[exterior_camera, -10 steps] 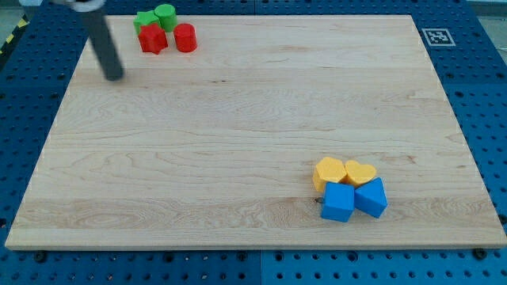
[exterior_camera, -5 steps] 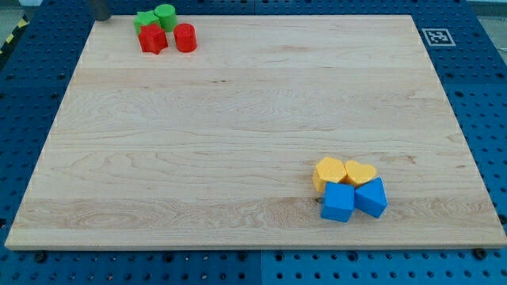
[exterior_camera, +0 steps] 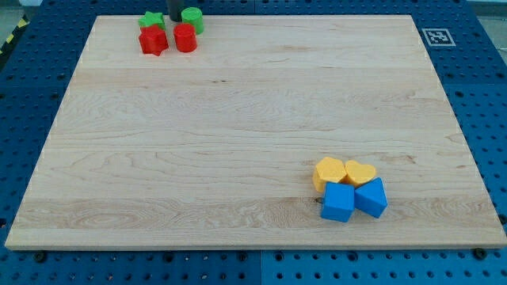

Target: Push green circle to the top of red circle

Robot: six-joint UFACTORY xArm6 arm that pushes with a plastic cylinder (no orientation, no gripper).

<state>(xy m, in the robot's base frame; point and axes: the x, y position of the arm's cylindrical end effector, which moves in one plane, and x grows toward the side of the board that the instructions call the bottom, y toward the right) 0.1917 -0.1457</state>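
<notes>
Down near the view's bottom right of the table (exterior_camera: 198, 158), you see two blue blocks (exterior_camera: 354, 199) touching a yellow hexagon and a yellow heart. Up at the top left, the red circle (exterior_camera: 185, 38) sits beside a red star (exterior_camera: 153, 40). Just above it is the green circle (exterior_camera: 192, 19). My tip (exterior_camera: 175, 20) stands between that and a green star (exterior_camera: 151, 20). It has no fingers and holds nothing.

Green circle (exterior_camera: 192, 18) just above-right red circle (exterior_camera: 184, 38).

We are seeing a green circle (exterior_camera: 192, 18), a green star (exterior_camera: 151, 20), a red circle (exterior_camera: 185, 38) and a red star (exterior_camera: 153, 41) near the pale wooden board's (exterior_camera: 238, 127) top-left corner; a yellow hexagon, a yellow heart and blue blocks (exterior_camera: 353, 199) are showing toward its bottom-right corner.
</notes>
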